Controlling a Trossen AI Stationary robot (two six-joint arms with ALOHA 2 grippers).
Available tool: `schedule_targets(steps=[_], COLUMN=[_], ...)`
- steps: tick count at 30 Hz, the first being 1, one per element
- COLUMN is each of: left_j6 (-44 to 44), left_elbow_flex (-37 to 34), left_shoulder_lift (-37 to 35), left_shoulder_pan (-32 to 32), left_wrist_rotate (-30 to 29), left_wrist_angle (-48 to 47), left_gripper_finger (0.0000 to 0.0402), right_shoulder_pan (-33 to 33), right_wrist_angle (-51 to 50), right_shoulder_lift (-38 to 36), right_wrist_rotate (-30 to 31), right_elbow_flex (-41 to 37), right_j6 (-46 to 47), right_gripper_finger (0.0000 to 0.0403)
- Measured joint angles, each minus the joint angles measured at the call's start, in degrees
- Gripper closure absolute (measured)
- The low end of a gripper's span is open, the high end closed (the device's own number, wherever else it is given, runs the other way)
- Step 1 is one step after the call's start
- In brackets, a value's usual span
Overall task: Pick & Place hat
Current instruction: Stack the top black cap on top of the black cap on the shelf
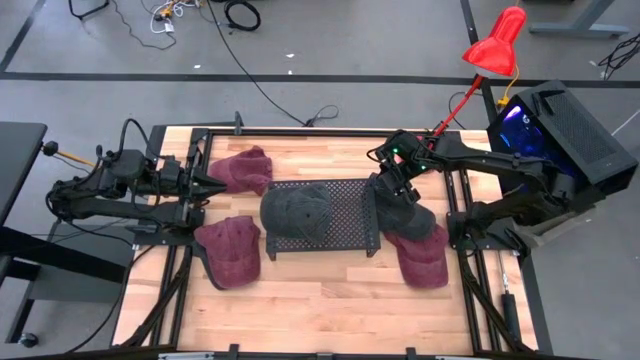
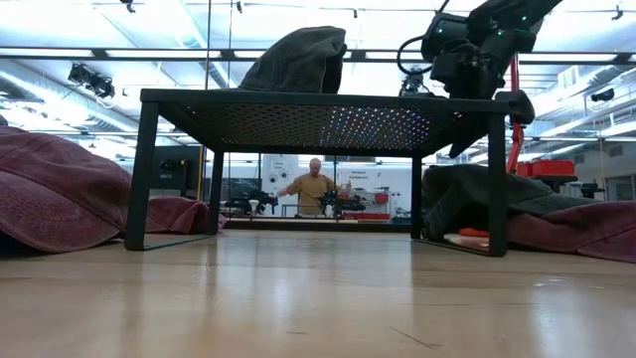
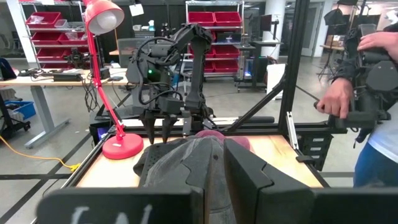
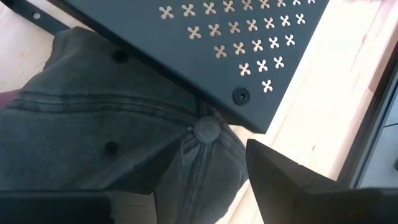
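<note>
Bright even overhead light, soft shadows, blurred foreground

A gray hat [image 3: 186, 165] lies in the foreground on a dark perforated stand, just beyond the left hand's own dark fingers [image 3: 249, 183]. Behind it the right hand [image 3: 166, 127] hangs with fingers apart over the counter [image 3: 273, 146]. A red desk lamp [image 3: 109, 81] stands beside it. A person's hand [image 3: 336, 99] grips dark equipment nearby.

Five hats: three maroon [image 1: 243, 169] [image 1: 231, 252] [image 1: 423, 258], two grey [image 1: 296, 210] [image 1: 405, 214]. One rack [image 1: 350, 215], one red lamp [image 1: 496, 42], two arms.
</note>
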Motion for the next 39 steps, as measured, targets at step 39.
schedule_targets(steps=[39], left_j6=[0.0], left_elbow_flex=[0.0], left_shoulder_lift=[0.0], left_shoulder_pan=[0.0], left_wrist_rotate=[0.0], left_wrist_angle=[0.0], left_gripper_finger=[0.0353], right_shoulder_pan=[0.0], right_wrist_angle=[1.2], right_shoulder_lift=[2.0], right_wrist_rotate=[-1.5], right_elbow_flex=[-0.1], right_j6=[7.5], right_gripper_finger=[0.0225])
